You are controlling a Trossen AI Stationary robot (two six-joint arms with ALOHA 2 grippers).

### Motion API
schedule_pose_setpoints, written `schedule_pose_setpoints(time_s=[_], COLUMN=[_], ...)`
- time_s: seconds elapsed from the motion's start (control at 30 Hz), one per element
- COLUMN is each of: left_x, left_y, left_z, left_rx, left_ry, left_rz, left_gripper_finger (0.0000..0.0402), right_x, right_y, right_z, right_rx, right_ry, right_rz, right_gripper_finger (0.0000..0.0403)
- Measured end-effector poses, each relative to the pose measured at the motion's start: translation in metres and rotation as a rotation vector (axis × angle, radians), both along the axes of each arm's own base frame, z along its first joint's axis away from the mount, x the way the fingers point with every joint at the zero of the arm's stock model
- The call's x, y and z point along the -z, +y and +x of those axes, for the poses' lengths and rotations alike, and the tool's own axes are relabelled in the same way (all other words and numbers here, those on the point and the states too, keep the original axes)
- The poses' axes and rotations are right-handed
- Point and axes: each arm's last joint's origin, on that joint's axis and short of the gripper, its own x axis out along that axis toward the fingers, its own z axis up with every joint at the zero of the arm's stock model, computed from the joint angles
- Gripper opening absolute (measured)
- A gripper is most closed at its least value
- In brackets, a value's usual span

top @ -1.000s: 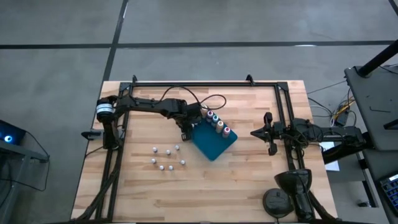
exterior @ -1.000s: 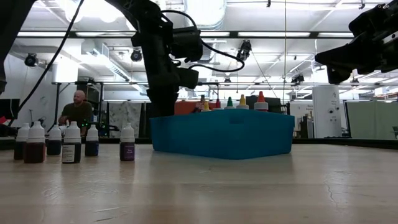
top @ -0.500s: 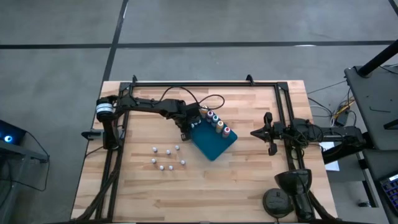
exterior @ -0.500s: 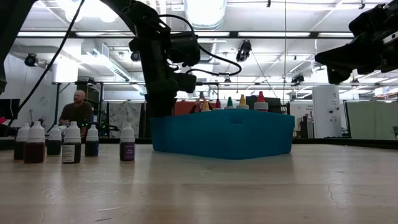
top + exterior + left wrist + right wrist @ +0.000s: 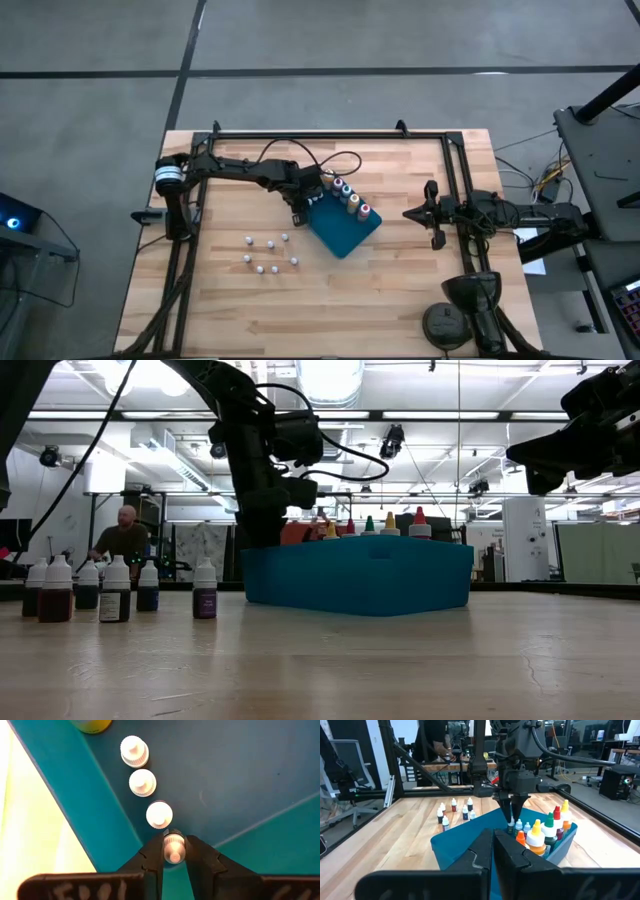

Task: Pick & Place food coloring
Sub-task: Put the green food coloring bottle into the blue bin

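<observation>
My left gripper (image 5: pixel 174 851) hangs over the left corner of the blue tray (image 5: pixel 345 232) and is shut on a small white-topped food coloring bottle (image 5: pixel 174 847). Three more white-topped bottles (image 5: pixel 142 782) stand in a row beside it on the tray floor. Several coloured-top bottles (image 5: pixel 350 197) line the tray's far right wall. Several white-topped bottles (image 5: pixel 268 253) stand upright on the table left of the tray, and also show in the low view (image 5: pixel 115 588). My right gripper (image 5: pixel 432 213) waits shut near the table's right edge, above the wood. My left gripper pinches the bottle's white cap (image 5: pixel 174 845) between its two fingers (image 5: pixel 154 856), coming from above and pointing down. The bottle stays upright inside the tray corner, in line with the other three. I cannot tell whether its base rests on the tray floor.
The tray's walls (image 5: pixel 85 815) rise close on two sides of the held bottle. Black frame rails (image 5: pixel 300 133) run along the table's far and side edges. A round black stand (image 5: pixel 445 322) sits at the near right corner. A person (image 5: pixel 122 532) is far behind the table.
My left gripper has come down a little into the tray with the bottle between its fingers, then held still.
</observation>
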Motion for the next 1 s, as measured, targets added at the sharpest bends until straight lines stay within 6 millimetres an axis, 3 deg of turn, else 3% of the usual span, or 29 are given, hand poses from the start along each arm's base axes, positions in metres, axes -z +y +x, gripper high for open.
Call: schedule_pose_setpoints(time_s=[1.0], left_x=[0.0002], left_y=[-0.001], left_z=[0.0], left_rx=[-0.025], left_ry=[-0.003], left_rz=[-0.029], left_gripper_finger=[0.0058], right_x=[0.0], right_y=[0.0], right_z=[0.0], right_rx=[0.0], right_ry=[-0.001], right_rz=[0.001], right_gripper_finger=[0.0009])
